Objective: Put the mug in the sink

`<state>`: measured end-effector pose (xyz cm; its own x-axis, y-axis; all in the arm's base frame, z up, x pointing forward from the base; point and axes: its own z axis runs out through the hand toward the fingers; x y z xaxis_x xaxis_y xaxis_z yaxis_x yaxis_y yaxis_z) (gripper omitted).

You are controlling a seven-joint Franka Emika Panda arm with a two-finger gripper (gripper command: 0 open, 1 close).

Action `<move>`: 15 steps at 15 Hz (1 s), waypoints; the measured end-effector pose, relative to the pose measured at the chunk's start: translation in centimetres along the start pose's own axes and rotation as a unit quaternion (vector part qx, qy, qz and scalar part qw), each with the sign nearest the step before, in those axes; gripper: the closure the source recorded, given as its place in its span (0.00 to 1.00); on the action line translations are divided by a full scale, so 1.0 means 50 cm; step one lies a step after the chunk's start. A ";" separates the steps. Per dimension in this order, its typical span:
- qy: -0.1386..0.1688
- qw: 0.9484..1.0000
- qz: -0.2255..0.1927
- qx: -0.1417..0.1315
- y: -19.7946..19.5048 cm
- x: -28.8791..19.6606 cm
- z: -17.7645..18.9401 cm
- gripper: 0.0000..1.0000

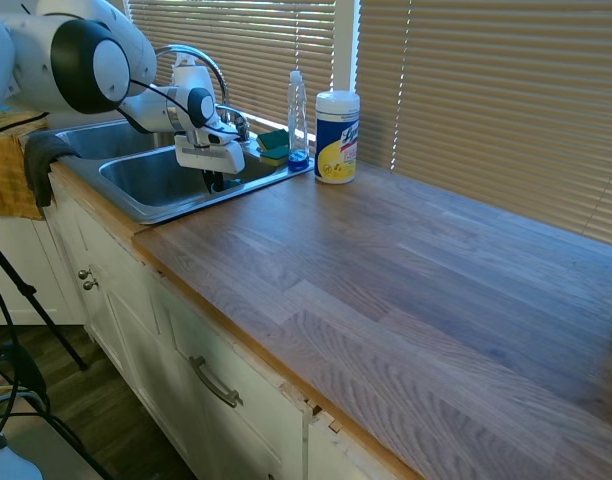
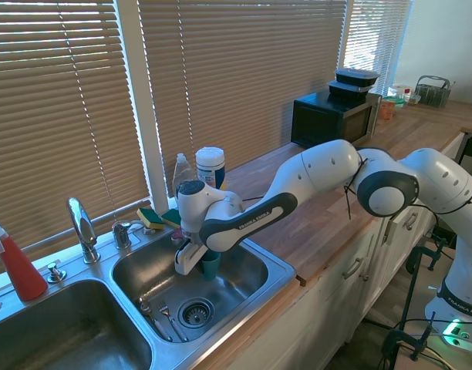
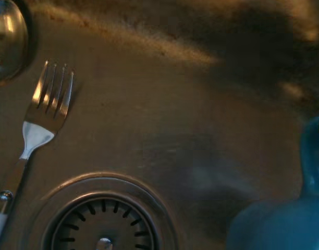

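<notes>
Inside the basin: the white Franka arm's two-finger gripper (image 2: 199,262) hangs low in the right-hand bowl of the large, shiny stainless steel double-basin sink (image 2: 276,271).
Mug: a small, plain, matte teal-blue cup (image 2: 210,265), slightly tapered, sits directly under the gripper body, above the basin floor; the same blue mass fills a blurred corner of the wrist view (image 3: 284,219).
Grip: the fingers look pressed onto the mug, though the hand's casing hides the contact itself.
Basin floor: brushed grey metal with a round slotted drain (image 2: 194,312); a steel fork (image 3: 38,122) lies just beside the drain, and the bowl of a spoon (image 3: 8,39) shows at the wrist frame's edge.
Faucet: a chrome gooseneck (image 2: 82,227) rises behind the divider between the two bowls.
Rim clutter: green and yellow sponges (image 1: 274,145) rest on the sink's back ledge, next to a slim clear bottle (image 1: 298,117) and a white cylindrical wipes canister with a yellow label (image 1: 336,137).
Counter: a long wood-grain worktop (image 1: 416,300) runs away from the sink.
Far side: a red spray bottle (image 2: 17,264) stands behind the left bowl; a black microwave (image 2: 333,118) sits farther along the counter.
Backdrop: slatted tan window blinds (image 2: 59,108).
</notes>
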<state>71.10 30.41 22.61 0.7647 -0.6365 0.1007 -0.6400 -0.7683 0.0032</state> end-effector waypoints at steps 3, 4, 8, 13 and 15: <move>-0.006 1.000 0.001 -0.014 -0.022 0.003 0.035 1.00; -0.008 1.000 0.001 -0.019 -0.026 0.003 0.047 1.00; -0.018 0.999 0.001 -0.035 -0.038 -0.007 0.078 0.00; -0.017 0.999 0.002 -0.032 -0.044 -0.006 0.078 0.00; -0.016 0.999 0.003 -0.031 -0.045 -0.003 0.070 0.00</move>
<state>72.70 32.03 19.10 0.7619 -0.6441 0.0684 -0.6476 -0.7592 0.0642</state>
